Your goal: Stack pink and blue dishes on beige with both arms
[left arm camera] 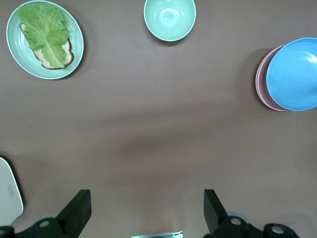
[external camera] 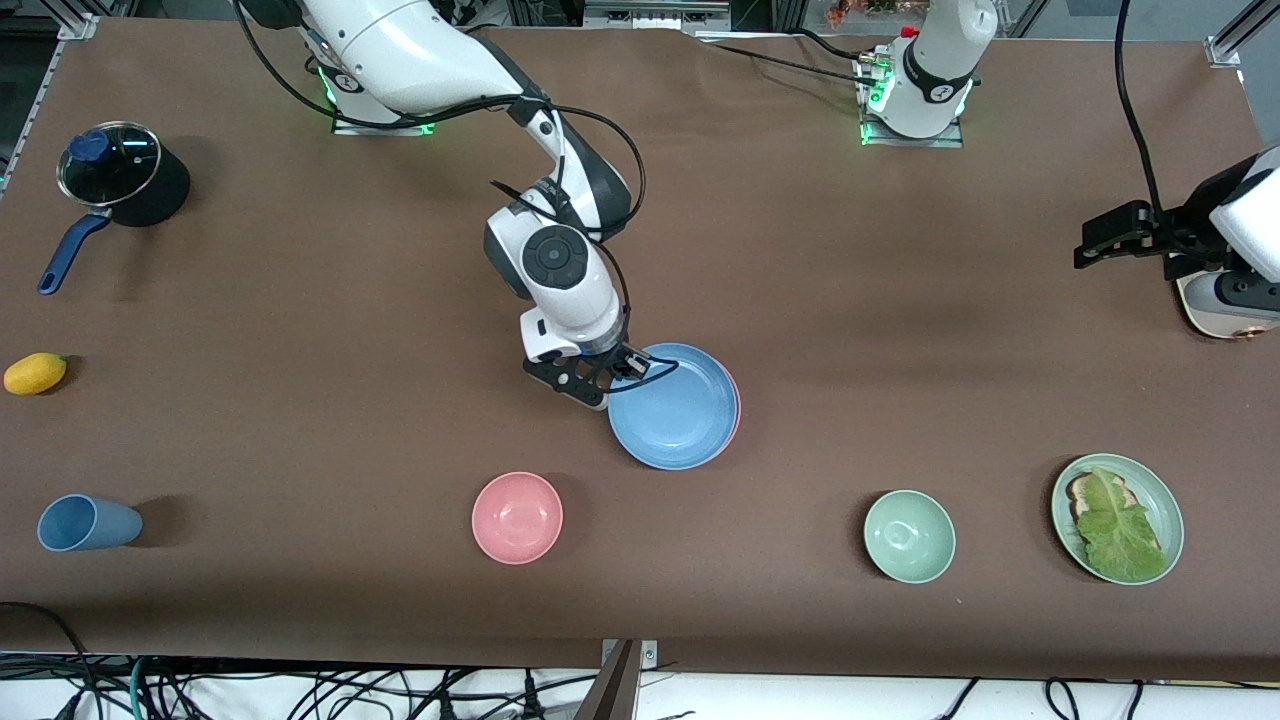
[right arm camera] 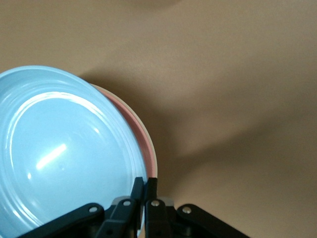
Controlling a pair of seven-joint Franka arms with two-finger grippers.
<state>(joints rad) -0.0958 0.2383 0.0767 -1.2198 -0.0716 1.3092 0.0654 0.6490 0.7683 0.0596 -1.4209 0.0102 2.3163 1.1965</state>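
Observation:
My right gripper (external camera: 625, 368) is shut on the rim of the light blue plate (external camera: 672, 405) at mid-table; its fingers (right arm camera: 147, 182) pinch that edge. The blue plate sits over the pink plate (external camera: 737, 418), covering most of it, so only a pink crescent (right arm camera: 141, 134) shows. A thin pale edge (left arm camera: 257, 79) around the pink one is all I see of the beige plate. My left gripper (external camera: 1090, 250) waits open and holds nothing, up over the left arm's end of the table, its fingers (left arm camera: 79, 208) wide apart.
A pink bowl (external camera: 517, 517), a green bowl (external camera: 909, 536) and a pale green plate with lettuce (external camera: 1117, 517) lie nearer the front camera. A blue cup (external camera: 85, 523), a yellow fruit (external camera: 35, 373) and a lidded pot (external camera: 115, 170) are toward the right arm's end.

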